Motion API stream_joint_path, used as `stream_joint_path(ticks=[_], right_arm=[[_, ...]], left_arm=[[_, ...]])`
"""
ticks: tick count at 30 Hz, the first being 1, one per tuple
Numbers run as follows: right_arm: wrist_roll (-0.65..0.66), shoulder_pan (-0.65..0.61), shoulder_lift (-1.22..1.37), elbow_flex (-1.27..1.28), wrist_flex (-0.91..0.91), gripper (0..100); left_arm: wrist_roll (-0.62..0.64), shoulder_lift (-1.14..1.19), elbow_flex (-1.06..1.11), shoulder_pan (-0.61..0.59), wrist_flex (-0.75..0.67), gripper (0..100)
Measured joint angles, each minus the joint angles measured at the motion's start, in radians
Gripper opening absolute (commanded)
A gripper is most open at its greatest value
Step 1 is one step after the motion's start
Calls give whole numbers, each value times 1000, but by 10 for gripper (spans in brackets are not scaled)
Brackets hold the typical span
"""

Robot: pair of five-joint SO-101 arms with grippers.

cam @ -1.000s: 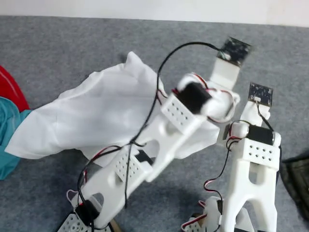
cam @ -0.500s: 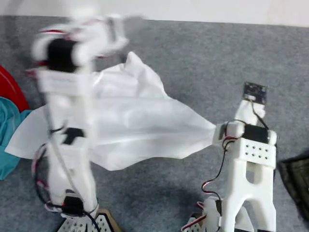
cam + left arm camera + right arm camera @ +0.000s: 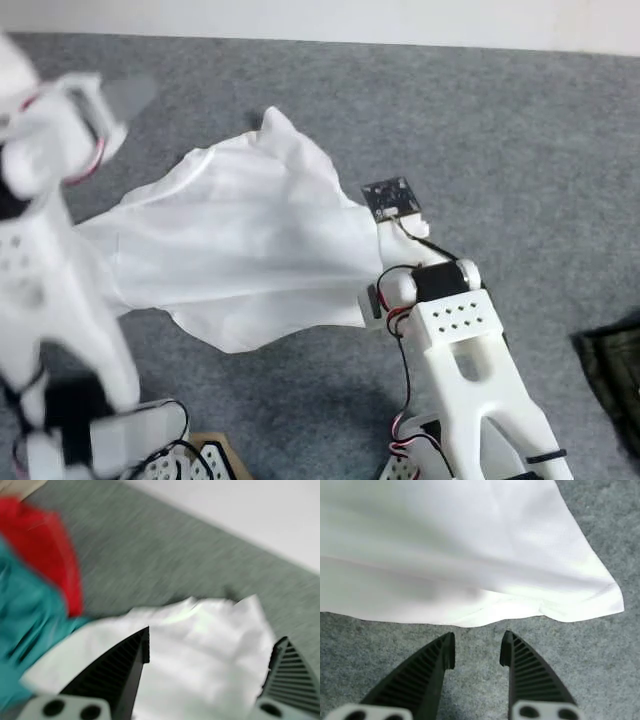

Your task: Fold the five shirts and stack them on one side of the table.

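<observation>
White shirt (image 3: 250, 240) lies spread, rumpled, on grey table (image 3: 520, 130), ungripped. Right gripper (image 3: 478, 634) empty, jaws narrow, just beside right hem. Left gripper (image 3: 214, 636) gapes wide over left end (teal shirt (image 3: 20, 610), red shirt (image 3: 55, 555) close by). Risk: wide grab nips neighbour cloth; narrow jaws shove hem, bunching it.

Setting: grey-covered surface (image 3: 520, 130) against a pale backdrop.
The surface carries a grey, short-pile, felt-like covering across its full visible extent. A plain white band (image 3: 400, 20) runs along its far edge; wall or border cannot be determined. A tan board corner (image 3: 222, 452) shows at the near edge. Lighting is even, shadows soft.
</observation>
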Motion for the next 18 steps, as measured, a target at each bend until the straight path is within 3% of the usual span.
stream_joint_path(ticks=[4, 10, 18], right_arm=[[0, -5, 0, 0, 0, 158], [0, -6, 0, 0, 0, 158], [0, -6, 0, 0, 0, 158]], left_arm=[[-5, -180, 367, -137, -57, 379], [-3, -203, 847, -377, -350, 379], [-2, -203, 1197, -535, -557, 379]])
